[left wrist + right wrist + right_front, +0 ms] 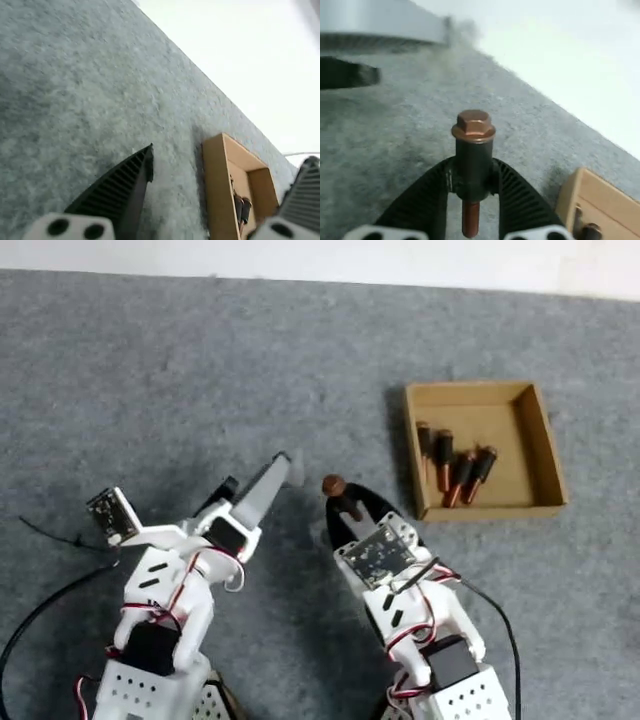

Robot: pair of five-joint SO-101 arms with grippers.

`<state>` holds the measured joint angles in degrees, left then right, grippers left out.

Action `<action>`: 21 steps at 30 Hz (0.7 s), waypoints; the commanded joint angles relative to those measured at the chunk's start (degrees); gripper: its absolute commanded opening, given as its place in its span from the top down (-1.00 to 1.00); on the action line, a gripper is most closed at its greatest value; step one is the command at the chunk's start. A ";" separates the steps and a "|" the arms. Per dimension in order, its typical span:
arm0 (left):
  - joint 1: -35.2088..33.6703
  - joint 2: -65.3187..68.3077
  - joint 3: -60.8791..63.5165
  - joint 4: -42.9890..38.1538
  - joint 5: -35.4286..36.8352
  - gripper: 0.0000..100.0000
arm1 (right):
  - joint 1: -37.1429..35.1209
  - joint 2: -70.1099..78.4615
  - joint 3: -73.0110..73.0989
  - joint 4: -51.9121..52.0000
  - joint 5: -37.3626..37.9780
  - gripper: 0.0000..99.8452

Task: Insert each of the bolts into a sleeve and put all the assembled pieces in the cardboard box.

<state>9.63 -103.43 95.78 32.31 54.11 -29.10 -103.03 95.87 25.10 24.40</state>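
The right gripper [472, 172] clamps the sleeve [471, 167] with its bolt [473, 126] upright, head up, the box [490, 510] near on the side away from the left gripper [257, 470], which gapes empty.

Bare mat [200, 370] lies between the right gripper [345, 508] and the cardboard box [412, 450], whose left wall stands in the way. Four assembled pieces [455, 470] crowd the box's left front, and bare floor shows beyond them. The left gripper [258, 472], spread wide, hangs just beside the held sleeved bolt [333, 486].
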 commanded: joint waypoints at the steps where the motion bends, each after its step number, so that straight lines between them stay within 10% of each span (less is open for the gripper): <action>1: -2.24 -0.84 -2.59 -1.32 0.62 0.21 | 1.63 -0.66 6.02 -2.51 -0.62 0.99; 21: -5.32 -0.57 1.45 -2.37 0.26 0.21 | 19.47 0.04 5.93 -9.71 -2.55 0.99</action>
<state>4.88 -103.43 96.13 31.16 54.11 -11.34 -103.03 95.87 19.74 21.32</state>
